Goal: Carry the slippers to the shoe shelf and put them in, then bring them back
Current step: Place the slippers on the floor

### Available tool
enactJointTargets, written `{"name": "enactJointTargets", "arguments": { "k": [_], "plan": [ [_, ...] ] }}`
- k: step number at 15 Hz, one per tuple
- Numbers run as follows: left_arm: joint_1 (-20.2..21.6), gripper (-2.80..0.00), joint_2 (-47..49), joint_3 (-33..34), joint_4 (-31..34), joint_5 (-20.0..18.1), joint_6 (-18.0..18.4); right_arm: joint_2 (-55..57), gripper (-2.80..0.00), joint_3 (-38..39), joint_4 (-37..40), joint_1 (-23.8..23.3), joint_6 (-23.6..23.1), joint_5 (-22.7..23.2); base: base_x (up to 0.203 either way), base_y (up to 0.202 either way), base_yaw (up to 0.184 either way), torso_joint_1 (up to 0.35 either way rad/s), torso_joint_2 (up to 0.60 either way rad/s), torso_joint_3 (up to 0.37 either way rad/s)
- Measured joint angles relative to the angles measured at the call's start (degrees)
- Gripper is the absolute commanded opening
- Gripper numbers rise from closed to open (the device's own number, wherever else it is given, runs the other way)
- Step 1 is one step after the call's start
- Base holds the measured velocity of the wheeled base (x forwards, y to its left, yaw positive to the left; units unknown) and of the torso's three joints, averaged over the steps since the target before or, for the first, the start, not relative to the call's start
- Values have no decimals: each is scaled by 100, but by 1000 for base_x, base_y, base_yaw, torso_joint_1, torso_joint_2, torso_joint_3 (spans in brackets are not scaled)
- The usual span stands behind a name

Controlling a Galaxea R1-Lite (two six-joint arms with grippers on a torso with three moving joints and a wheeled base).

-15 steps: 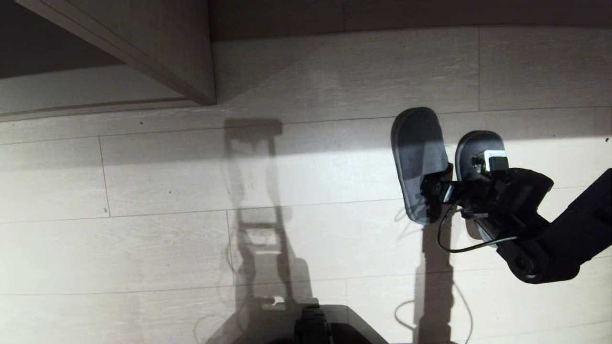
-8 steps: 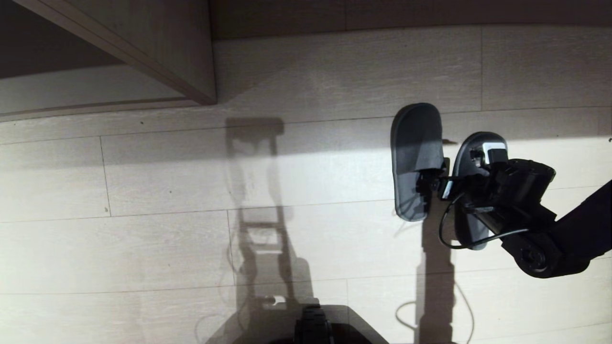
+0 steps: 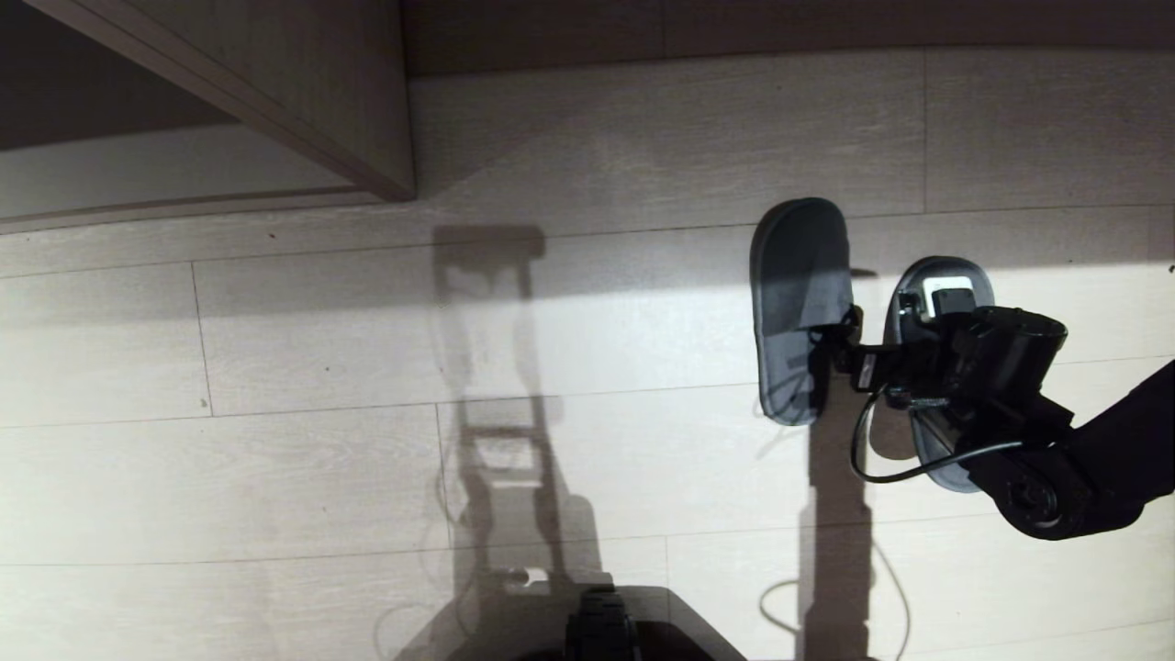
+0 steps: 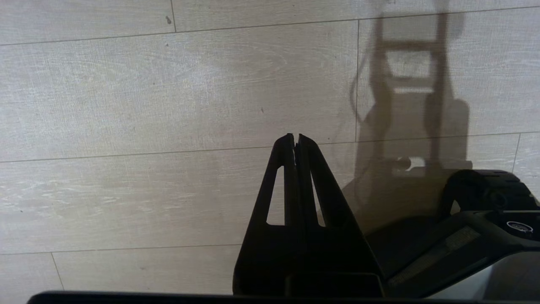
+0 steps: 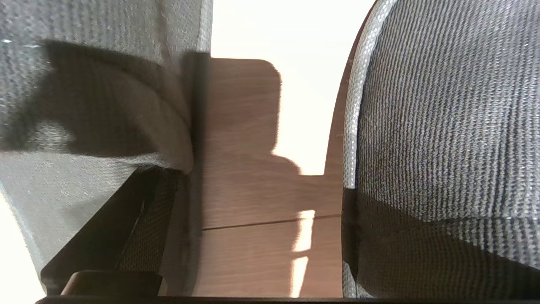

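The 2 slippers [image 3: 797, 303] lie side by side on the pale wood-plank floor [image 3: 321, 459], toward the right of the head view, soles down and a strip of bare floor showing between them. The left one is fully visible; the right one [image 3: 936, 275] is largely covered by the robot's arm. The right tool [image 3: 849, 344] sits low over the pair, reaching in from the right. Its fingers stand spread wide; 1 dark fingertip [image 3: 840, 335] lies against the inner edge of the left slipper, near the edge of its band. In the right wrist view the grey mesh of 1 slipper [image 5: 97, 84] fills one side and the other slipper [image 5: 447, 126] the opposite side, with floor [image 5: 253, 202] between them. The tool is not closed on anything.

The left tool [image 4: 295, 141] hangs over bare floor [image 4: 126, 105], its 2 fingers pressed together and empty.

A taupe wood-grain panel [image 3: 303, 92] of the built-in unit crosses the upper left of the head view, well apart from the slippers.
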Motion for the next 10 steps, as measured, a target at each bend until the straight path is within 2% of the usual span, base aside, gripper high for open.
{"name": "enactJointTargets", "arguments": {
  "k": [6, 10],
  "plan": [
    [0, -280, 0, 0, 0, -2, 0, 160, 0, -11, -252, 390, -305, -1003, 0, 0, 0, 0, 0, 0],
    [0, -280, 0, 0, -2, -2, -2, 225, 0, 135, -1060, 470, -874, -1157, 0, 0, 0, 0, 0, 0]
  ]
}}
